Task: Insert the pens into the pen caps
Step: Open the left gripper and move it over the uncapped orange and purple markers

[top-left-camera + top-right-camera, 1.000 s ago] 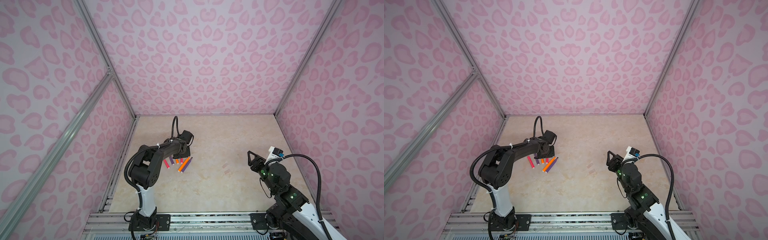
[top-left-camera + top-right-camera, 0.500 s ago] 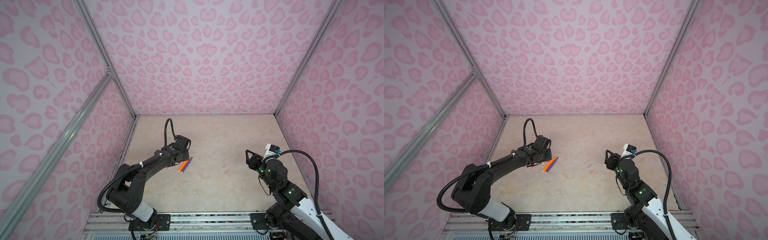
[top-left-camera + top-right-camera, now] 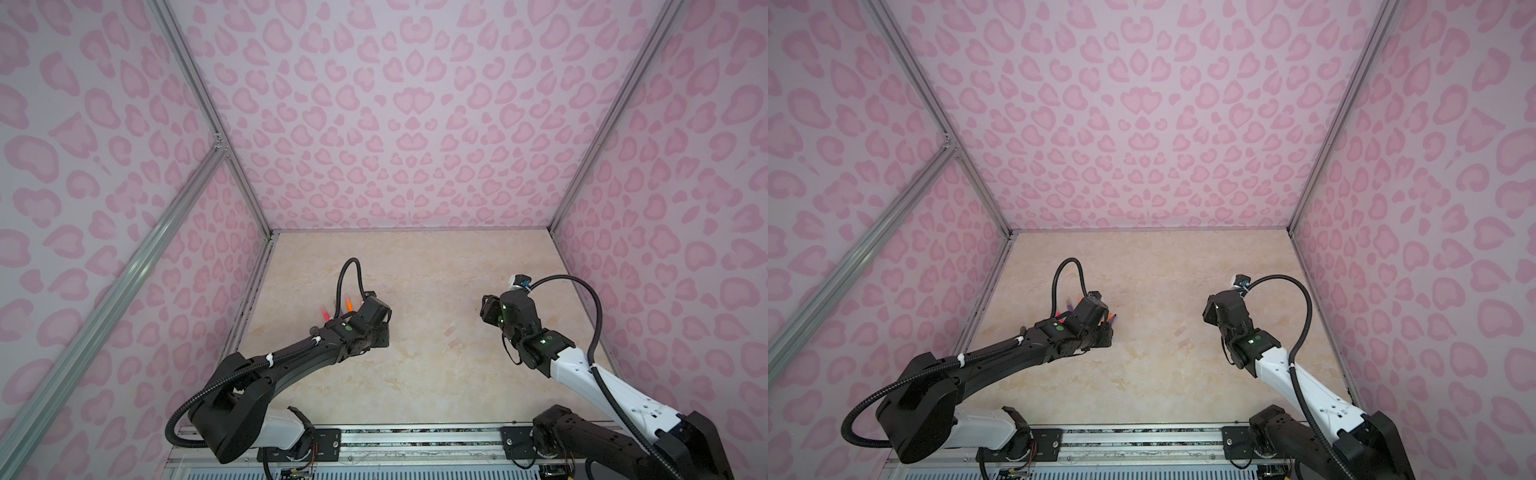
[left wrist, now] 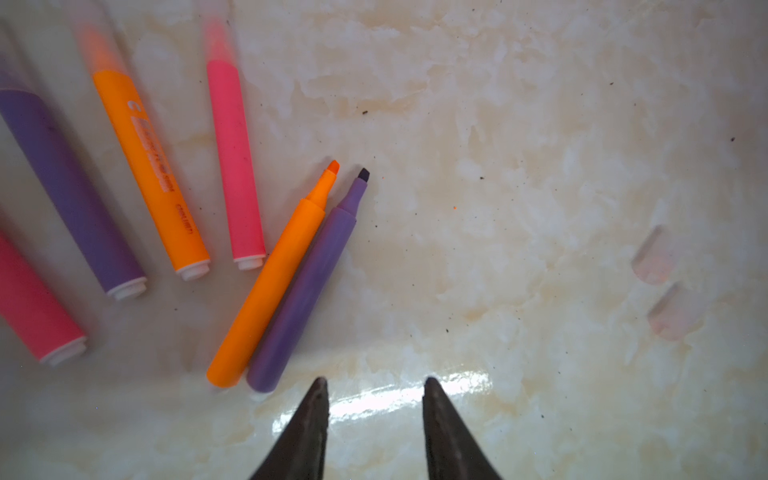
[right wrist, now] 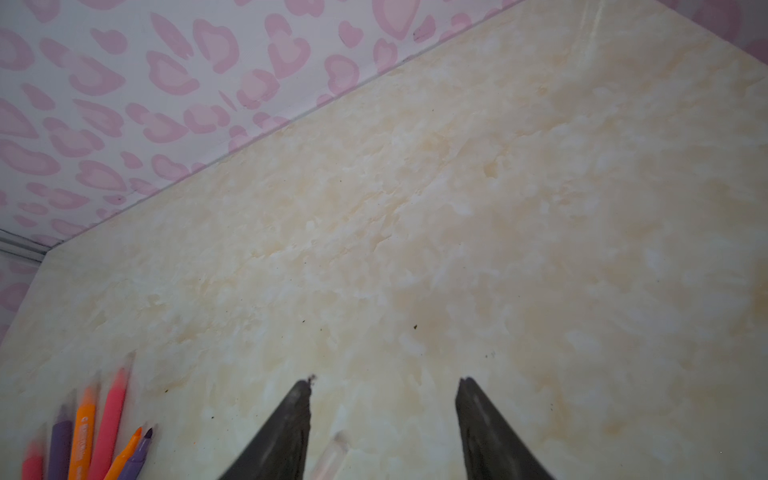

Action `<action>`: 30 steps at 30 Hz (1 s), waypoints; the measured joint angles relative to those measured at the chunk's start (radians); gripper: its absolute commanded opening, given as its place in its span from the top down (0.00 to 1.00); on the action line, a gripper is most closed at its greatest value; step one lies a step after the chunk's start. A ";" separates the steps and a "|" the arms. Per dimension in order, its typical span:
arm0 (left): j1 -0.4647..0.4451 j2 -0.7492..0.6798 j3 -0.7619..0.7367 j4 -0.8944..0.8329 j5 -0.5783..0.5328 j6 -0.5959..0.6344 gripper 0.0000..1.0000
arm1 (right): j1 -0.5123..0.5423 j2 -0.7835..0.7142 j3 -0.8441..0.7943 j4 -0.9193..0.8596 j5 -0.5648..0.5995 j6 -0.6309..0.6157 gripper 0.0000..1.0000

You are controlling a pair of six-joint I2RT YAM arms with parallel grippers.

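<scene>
- The left gripper (image 4: 376, 386) is held low over the table (image 4: 519, 145). Its jaws are parted and nothing is gripped between them.
- The bare orange pen (image 4: 270, 282) and the bare purple pen (image 4: 303, 291) are laid flat, side by side and touching along their barrels. Their tips are exposed. The butt end of the bare purple pen is near one finger of the left gripper.
- Four other pens are fanned out beside this pair: one purple (image 4: 70, 187), one orange (image 4: 149, 166) and two pink (image 4: 235, 166) (image 4: 33, 299). Their white butt ends are turned toward the left gripper. Their front ends are blurred and appear to be covered by clear caps.
- Two loose caps (image 4: 654, 257) (image 4: 679, 311) are laid side by side on the table, well apart from the pens. In a top view they are seen between the two arms (image 3: 451, 331).
- The right gripper (image 5: 386, 382) is held above the table with its jaws spread wide, and nothing is held.
- One clear cap (image 5: 330, 457) is seen on the table beside one finger of the right gripper.
</scene>
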 measured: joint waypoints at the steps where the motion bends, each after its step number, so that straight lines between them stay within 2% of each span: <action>1: 0.000 0.002 0.003 -0.002 -0.006 0.000 0.60 | -0.013 0.020 0.018 -0.003 -0.005 -0.006 0.46; 5: 0.000 0.028 0.013 -0.006 -0.014 0.000 0.60 | -0.050 0.016 0.045 -0.012 -0.010 -0.025 0.42; 11: 0.000 0.100 0.044 -0.007 -0.018 0.003 0.60 | -0.072 -0.059 -0.055 0.021 0.025 -0.082 0.34; 16: 0.001 0.166 0.095 -0.031 -0.044 0.029 0.60 | -0.108 -0.045 -0.089 0.051 0.134 -0.141 0.27; 21: 0.002 0.203 0.110 -0.049 -0.077 0.040 0.60 | -0.153 0.007 -0.156 0.115 0.179 -0.154 0.27; 30: 0.004 0.264 0.150 -0.074 -0.099 0.051 0.61 | -0.178 0.065 -0.110 0.124 0.192 -0.137 0.26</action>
